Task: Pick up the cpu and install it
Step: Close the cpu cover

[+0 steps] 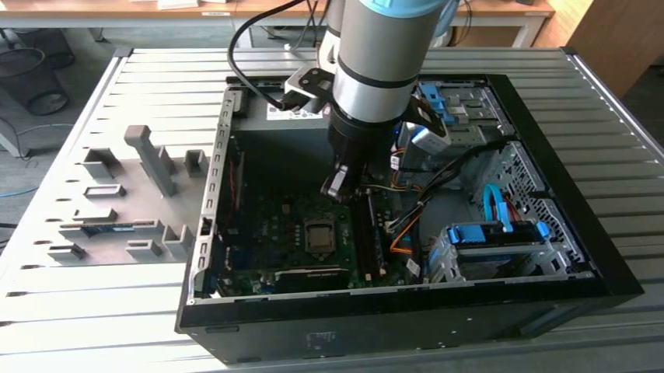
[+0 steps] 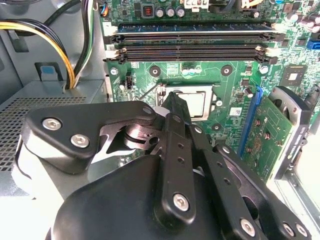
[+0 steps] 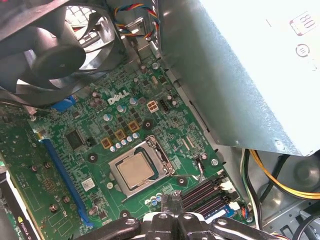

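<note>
The cpu, a small square chip with a silver-grey top, lies flat in its socket on the green motherboard inside the open computer case. In the second wrist view the cpu is partly covered by my black fingertips. The socket shows as a silver-grey square in the exterior view. My gripper hangs a little above the board, beside the socket and toward the memory slots. Its fingers are shut with nothing between them.
Black memory slots run past the socket. A big grey power supply box and a fan flank the board. Yellow and black cables and blue drive caddies lie nearby. A grey fixture plate sits at the exterior view's left.
</note>
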